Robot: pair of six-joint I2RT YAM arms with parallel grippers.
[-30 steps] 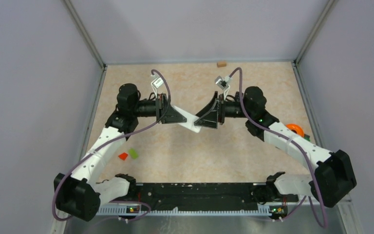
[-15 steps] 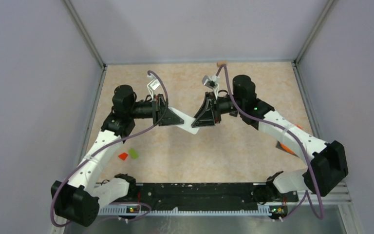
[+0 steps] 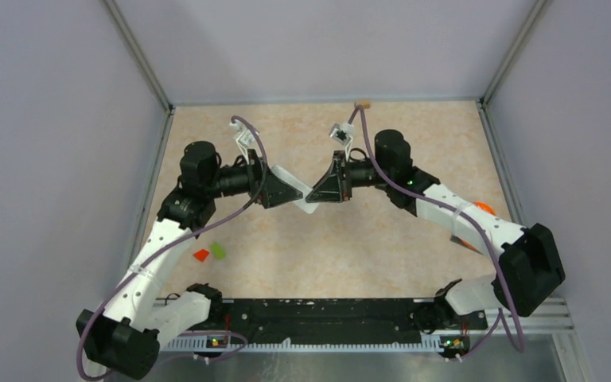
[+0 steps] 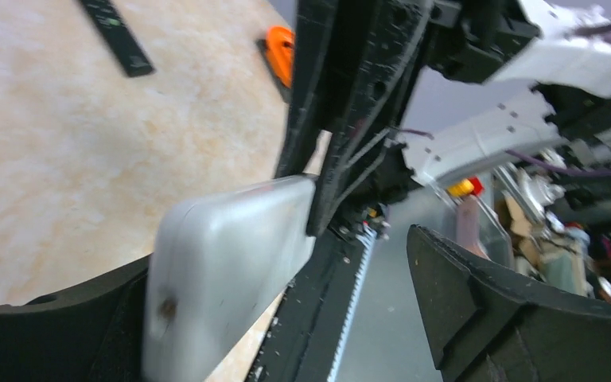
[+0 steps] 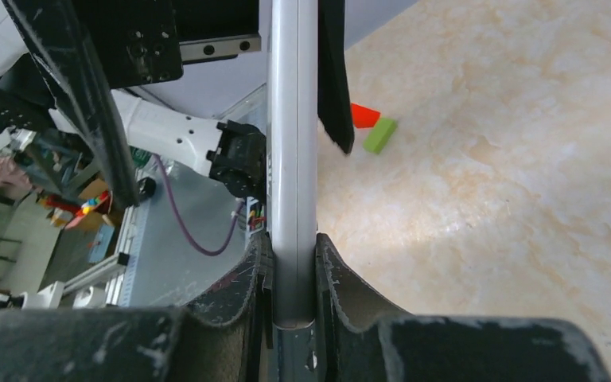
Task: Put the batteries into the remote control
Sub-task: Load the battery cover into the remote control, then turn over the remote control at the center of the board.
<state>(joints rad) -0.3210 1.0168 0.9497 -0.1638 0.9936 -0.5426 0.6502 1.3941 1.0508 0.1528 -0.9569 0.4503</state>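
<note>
1. The slim silver-grey plastic remote control [image 5: 292, 159] hangs in the air over the middle of the beige tabletop [image 3: 382, 255], between the two arms.
2. The right gripper [image 5: 293, 248] clamps it tightly between both fingers. The left gripper [image 4: 278, 267] gapes wide, with the remote only lying against one finger.
3. No batteries show in any view, and the compartment's state cannot be told.
4. Judging by this, it cannot be told whether the cells are already in or still left to load.

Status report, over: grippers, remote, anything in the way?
Left gripper open, remote resting against one finger. Right gripper shut on the remote. No batteries in view. Red block and green block off to the side.
</note>
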